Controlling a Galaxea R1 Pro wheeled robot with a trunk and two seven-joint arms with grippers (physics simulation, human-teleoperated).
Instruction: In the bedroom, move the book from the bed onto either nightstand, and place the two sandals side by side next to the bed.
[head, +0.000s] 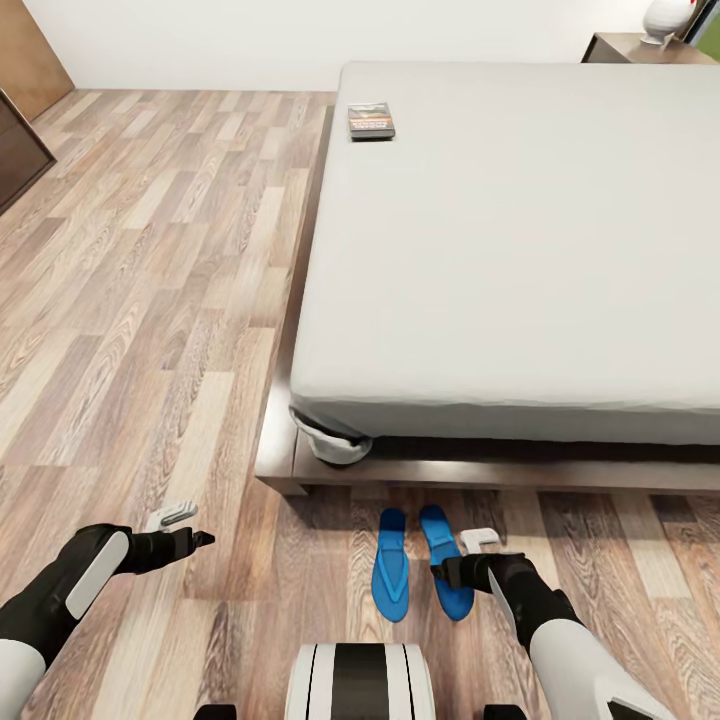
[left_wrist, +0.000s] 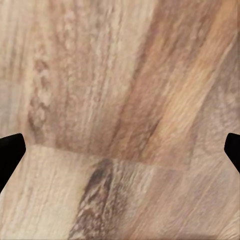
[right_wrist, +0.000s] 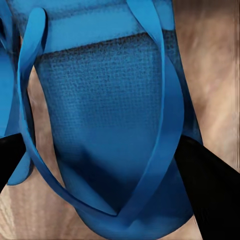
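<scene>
With the right gripper (head: 440, 572) spread astride the right sandal (head: 444, 571) at lower centre, it needed squaring beside its mate (head: 390, 578); the left gripper (head: 205, 539) hung spread and empty.

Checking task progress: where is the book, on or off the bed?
On the bed. The book lies flat on the bed's grey mattress near its left edge, toward the far end.
</scene>
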